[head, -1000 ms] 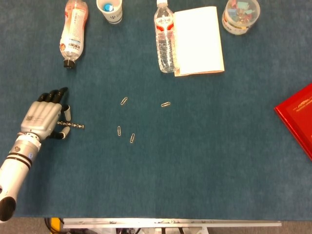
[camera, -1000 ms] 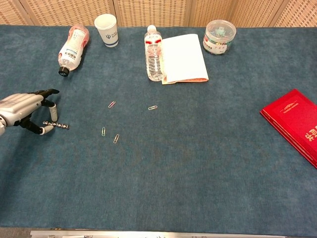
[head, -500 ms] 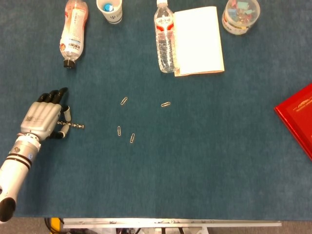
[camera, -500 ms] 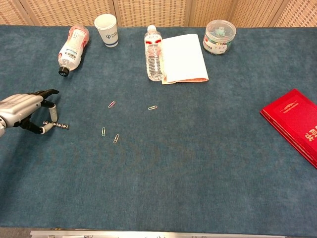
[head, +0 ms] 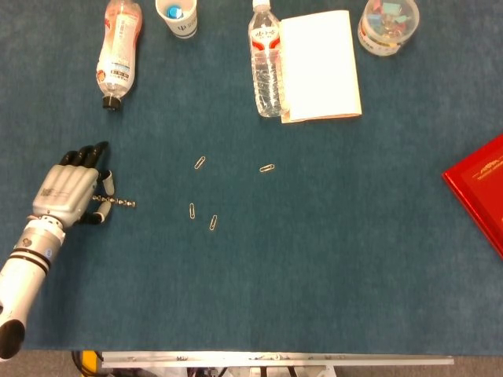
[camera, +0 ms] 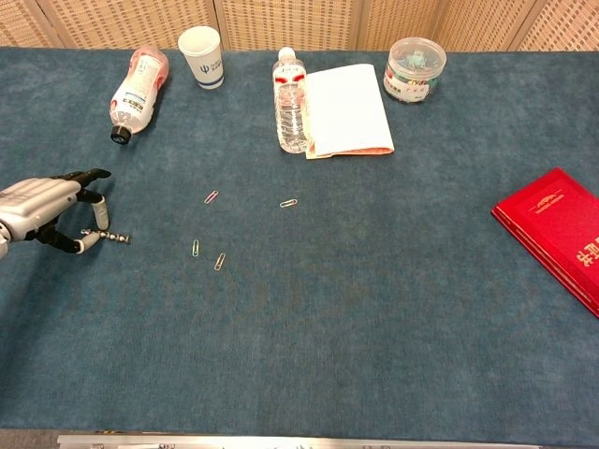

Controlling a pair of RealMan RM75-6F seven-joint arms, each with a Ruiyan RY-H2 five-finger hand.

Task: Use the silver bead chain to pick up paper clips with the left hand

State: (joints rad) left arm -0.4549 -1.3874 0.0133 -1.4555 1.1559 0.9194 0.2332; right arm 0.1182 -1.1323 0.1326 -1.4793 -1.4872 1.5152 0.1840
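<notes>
Left hand (head: pixel 72 188) at left edge of frame pinches silver bead chain (head: pixel 115 203) (free end lying on worktop (head: pixel 314 259)); four paper clips (head: pixel 201 162) scattered centre-left, untouched.

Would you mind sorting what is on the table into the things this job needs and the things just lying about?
Needed for the job:
left hand
silver bead chain, one end at the hand's fingers
four paper clips on the cloth

Just lying about:
pink-labelled bottle
paper cup
clear water bottle
booklet
round tub
red book
</notes>
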